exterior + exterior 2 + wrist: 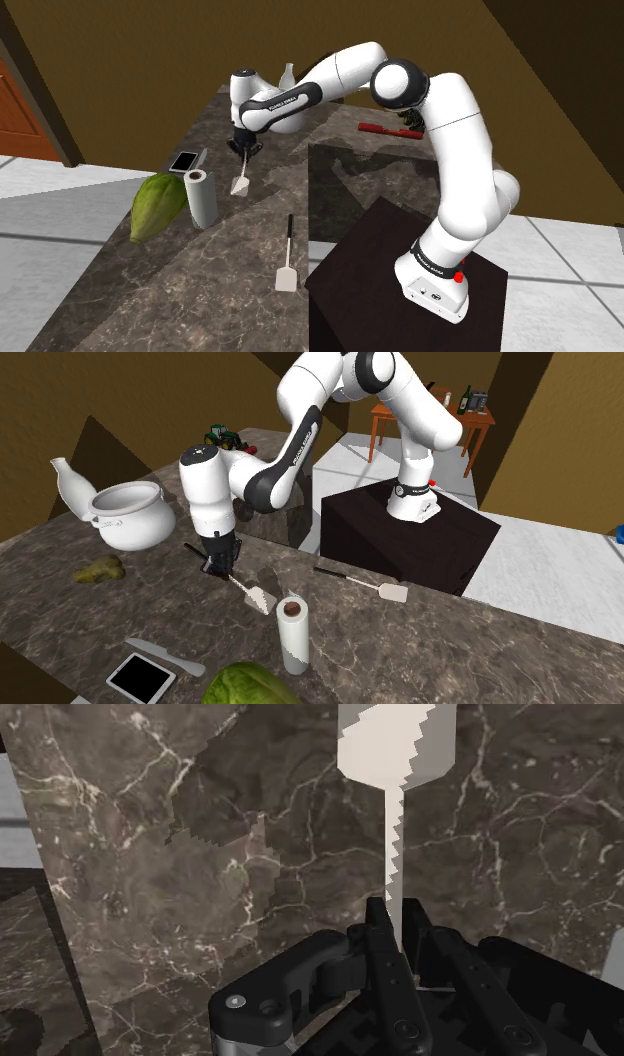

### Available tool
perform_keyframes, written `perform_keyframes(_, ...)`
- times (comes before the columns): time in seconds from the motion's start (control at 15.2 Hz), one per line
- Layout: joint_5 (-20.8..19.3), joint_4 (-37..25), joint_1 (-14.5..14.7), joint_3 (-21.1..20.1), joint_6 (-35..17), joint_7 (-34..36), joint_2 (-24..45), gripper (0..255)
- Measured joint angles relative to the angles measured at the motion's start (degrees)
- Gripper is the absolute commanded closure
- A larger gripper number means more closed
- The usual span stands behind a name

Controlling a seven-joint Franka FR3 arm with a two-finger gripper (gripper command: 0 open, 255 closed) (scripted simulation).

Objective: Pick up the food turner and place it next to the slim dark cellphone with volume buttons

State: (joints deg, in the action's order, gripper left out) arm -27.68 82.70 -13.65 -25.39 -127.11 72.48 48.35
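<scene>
My gripper (pixel 243 148) (pixel 220 564) (pixel 400 929) is shut on the thin shaft of a food turner (pixel 240 183) (pixel 256 594) (pixel 393 764). Its pale flat blade points away from the fingers and hangs just above the dark marble counter (pixel 150 290), throwing a shadow beside it. The cellphone (pixel 184 160) (pixel 140 677), a light-framed slab with a dark screen, lies flat near the counter's edge, at the shoulder view's left of the gripper. A second turner (pixel 288 268) (pixel 390 590) with a black handle lies on the counter close to the stand.
A paper towel roll (pixel 200 198) (pixel 292 637) stands upright near the held turner's blade, with a green leafy vegetable (pixel 157 205) (pixel 250 687) beside it. A grey knife (pixel 165 655) lies by the phone. A white lidded pot (pixel 130 517), a red tool (pixel 388 128) and the dark stand (pixel 400 280) border the area.
</scene>
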Motion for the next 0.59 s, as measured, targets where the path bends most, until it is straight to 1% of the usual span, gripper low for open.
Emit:
perform_keyframes(0.07,-0.13,-2.12,0.31,0.33,0.45,-0.53,1.55,255)
perform_keyframes(0.2,-0.36,-3.44,0.62,0.69,0.33,-0.74,2.99,255)
perform_keyframes(0.59,-1.31,-4.47,1.32,1.71,-1.87,-0.31,6.18,255)
